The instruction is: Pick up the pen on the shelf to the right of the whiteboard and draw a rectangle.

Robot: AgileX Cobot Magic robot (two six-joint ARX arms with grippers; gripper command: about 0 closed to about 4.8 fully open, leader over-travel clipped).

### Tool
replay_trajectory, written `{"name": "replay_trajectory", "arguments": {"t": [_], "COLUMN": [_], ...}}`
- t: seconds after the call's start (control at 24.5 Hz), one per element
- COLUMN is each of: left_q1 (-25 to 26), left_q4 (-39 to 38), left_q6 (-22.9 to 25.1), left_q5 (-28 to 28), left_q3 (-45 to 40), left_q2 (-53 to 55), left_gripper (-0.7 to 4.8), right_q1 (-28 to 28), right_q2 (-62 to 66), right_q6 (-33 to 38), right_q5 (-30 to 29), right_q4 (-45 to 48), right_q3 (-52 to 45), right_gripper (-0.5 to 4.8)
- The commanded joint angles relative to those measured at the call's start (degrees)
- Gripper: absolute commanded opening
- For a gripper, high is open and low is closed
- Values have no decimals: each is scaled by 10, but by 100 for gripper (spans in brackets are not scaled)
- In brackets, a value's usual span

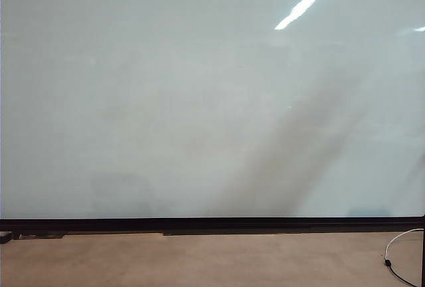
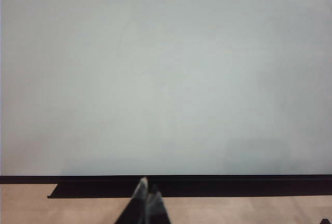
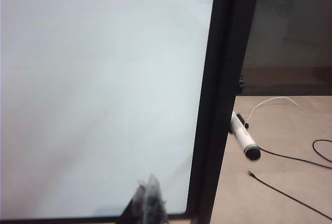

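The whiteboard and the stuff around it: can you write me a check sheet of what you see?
Surface: the whiteboard is glossy, with light reflections and a black bottom edge; nothing is drawn on it, so no rectangle yet.
Job's things: the pen, white with a black end, sits raised above the tan surface right of the board's black frame, untouched.
Clutter: loose cables.
Grippers: left gripper is shut, low in front of the board's bottom edge. Right gripper is shut and empty, near the board's lower right corner, apart from the pen.
Cables: a white cable and black cables lie near the pen.
Surroundings: a dark area shows behind the frame, too dim to tell.
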Motion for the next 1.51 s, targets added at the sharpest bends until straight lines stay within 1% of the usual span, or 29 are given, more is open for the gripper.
{"name": "replay_trajectory", "arguments": {"t": [0.04,0.12,0.33,0.49,0.53,0.65,0.73,0.81,0.94,1.02,1.06,1.18,1.26,1.34,1.38,1.51], "left_q1": [0,0,0,0,0,0,0,0,0,0,0,0,0,0,0,0], "left_q4": [3,3,3,4,3,3,4,3,3,3,3,4,3,3,4,3], "left_q6": [2,2,2,2,2,2,2,2,2,2,2,2,2,2,2,2], "left_q5": [0,0,0,0,0,0,0,0,0,0,0,0,0,0,0,0], "left_q3": [2,2,2,2,2,2,2,2,2,2,2,2,2,2,2,2], "left_q2": [0,0,0,0,0,0,0,0,0,0,0,0,0,0,0,0], "left_gripper": [-4,-4,-4,-4,-4,-5,-5,-4,-4,-4,-4,-4,-4,-4,-4,-4], "right_q1": [-23,-40,-109,-158,-162,-168,-169,-169,-169,-169,-169,-169,-169,-170,-170,-170], "right_q2": [35,53,86,103,108,124,141,182,221,249,265,312,336,361,371,400], "right_q6": [-1,-1,-1,-1,-1,-1,-1,-1,-1,-1,-1,-1,-1,-1,-1,-1], "right_q5": [-19,-25,-50,-106,-109,-113,-113,-113,-114,-120,-120,-122,-122,-122,-122,-122], "right_q4": [66,94,96,111,118,142,161,207,249,273,287,331,358,386,396,427], "right_q3": [14,14,14,14,14,14,14,14,14,14,14,14,14,14,14,14], "right_gripper": [-6,-5,-1,4,4,33,65,68,71,109,118,120,133,166,173,174]}}
